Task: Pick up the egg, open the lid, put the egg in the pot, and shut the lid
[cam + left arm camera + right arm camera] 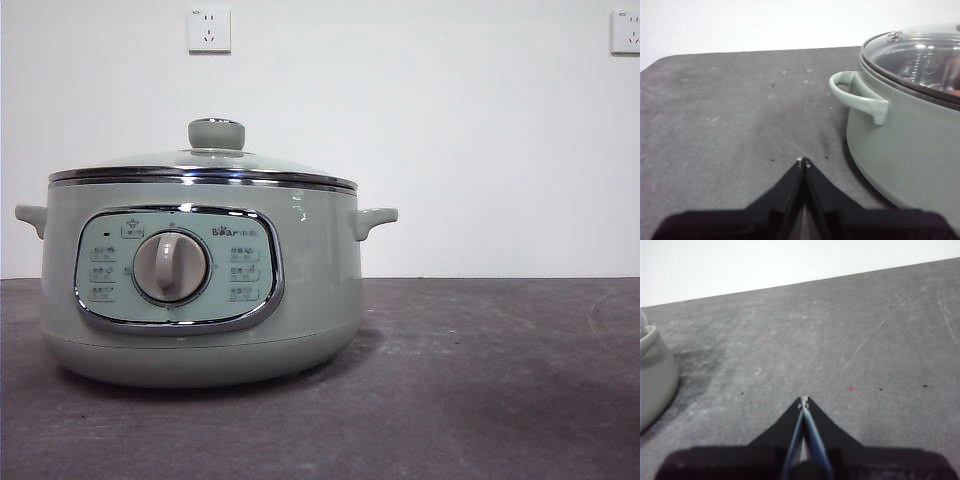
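Lid (205, 165) sits seated on pot (200, 285); egg not visible outside. Left gripper (804, 161) and right gripper (804, 400) rest low, jaws pressed together, empty, suggesting completion.

The pot (905, 150) is cut off at the frame's edge, and a reddish blur under the lid (920, 57) may be the egg.
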